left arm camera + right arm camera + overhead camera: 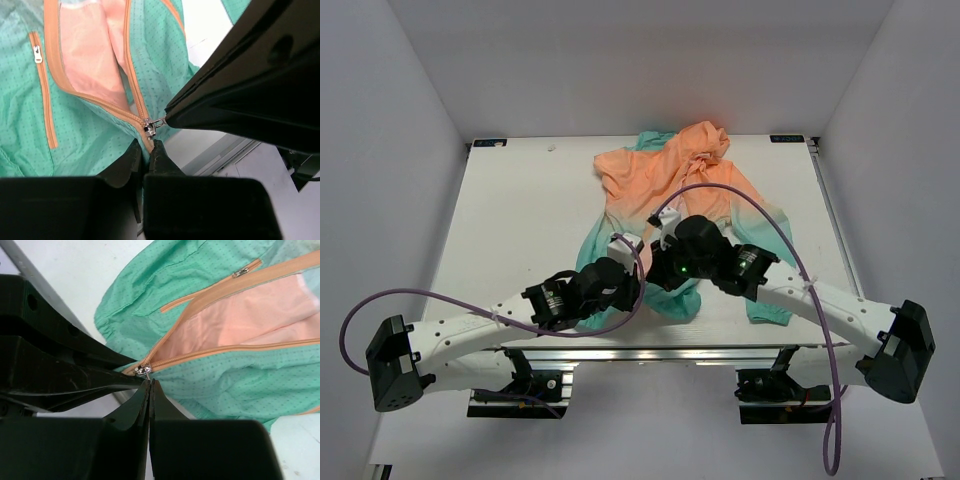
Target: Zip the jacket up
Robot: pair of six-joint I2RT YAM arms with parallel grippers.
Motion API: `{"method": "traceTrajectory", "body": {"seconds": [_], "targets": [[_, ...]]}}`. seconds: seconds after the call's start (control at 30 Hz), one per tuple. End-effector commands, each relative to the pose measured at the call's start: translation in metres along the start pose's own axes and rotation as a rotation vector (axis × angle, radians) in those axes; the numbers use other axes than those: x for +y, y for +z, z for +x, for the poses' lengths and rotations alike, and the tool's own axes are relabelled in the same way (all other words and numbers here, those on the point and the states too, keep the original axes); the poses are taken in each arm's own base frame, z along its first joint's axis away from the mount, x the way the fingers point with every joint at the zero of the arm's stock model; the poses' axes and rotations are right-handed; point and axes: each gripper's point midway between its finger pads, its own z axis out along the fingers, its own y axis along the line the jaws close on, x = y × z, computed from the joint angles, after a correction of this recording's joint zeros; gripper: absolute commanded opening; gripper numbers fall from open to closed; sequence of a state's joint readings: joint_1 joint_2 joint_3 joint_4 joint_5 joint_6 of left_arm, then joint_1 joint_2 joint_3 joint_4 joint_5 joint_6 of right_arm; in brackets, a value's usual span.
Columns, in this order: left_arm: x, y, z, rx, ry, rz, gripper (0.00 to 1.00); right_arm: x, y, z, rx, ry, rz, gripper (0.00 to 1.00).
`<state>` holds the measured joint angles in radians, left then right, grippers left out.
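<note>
The jacket point(660, 175) lies flat on the table, orange hood at the far side and teal hem toward me. Its orange front zipper is open above the slider point(149, 127), which sits at the very bottom by the hem. My left gripper point(146, 148) is shut on the hem and zipper tape just below the slider. My right gripper point(149, 382) is shut on the slider's small metal pull point(146, 375). The two grippers meet tip to tip at the hem's middle, left gripper point(632, 290) and right gripper point(660, 272). The pink lining point(235, 322) shows between the open zipper halves.
A side pocket with an orange zipper point(37, 54) lies left of the front opening. The white table's near edge and metal rail point(225, 150) run right under the hem. Purple cables point(760, 215) loop over the jacket and the arms.
</note>
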<state>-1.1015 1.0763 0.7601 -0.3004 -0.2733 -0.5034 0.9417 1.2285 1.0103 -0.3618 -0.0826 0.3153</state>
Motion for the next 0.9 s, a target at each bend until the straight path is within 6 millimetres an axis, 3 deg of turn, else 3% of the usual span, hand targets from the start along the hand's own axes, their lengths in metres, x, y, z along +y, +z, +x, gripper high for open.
{"method": "traceTrajectory", "body": {"seconds": [0.0,0.13,0.3,0.53,0.6,0.67,0.87], "targets": [[-0.012,-0.016,-0.003,0.022,-0.049,0.059,0.0,-0.045,0.006,-0.007,-0.06,-0.091,0.273,0.0],[-0.01,-0.018,0.008,0.071,-0.083,0.046,0.0,-0.05,0.016,-0.001,-0.048,-0.154,0.371,0.0],[-0.003,-0.018,0.018,0.11,-0.119,-0.004,0.0,-0.065,0.013,0.0,-0.058,-0.189,0.517,0.0],[-0.002,-0.012,0.019,0.127,-0.125,-0.031,0.0,-0.055,0.014,0.003,-0.061,-0.192,0.472,0.0],[-0.003,-0.011,0.017,0.121,-0.125,-0.029,0.0,-0.045,0.014,0.004,-0.06,-0.189,0.407,0.0],[-0.001,-0.011,0.016,0.111,-0.122,-0.035,0.17,-0.031,0.015,0.009,-0.046,-0.193,0.314,0.0],[0.003,-0.012,0.004,0.07,-0.107,-0.066,0.46,-0.002,0.002,0.019,-0.034,-0.176,0.14,0.0]]}}
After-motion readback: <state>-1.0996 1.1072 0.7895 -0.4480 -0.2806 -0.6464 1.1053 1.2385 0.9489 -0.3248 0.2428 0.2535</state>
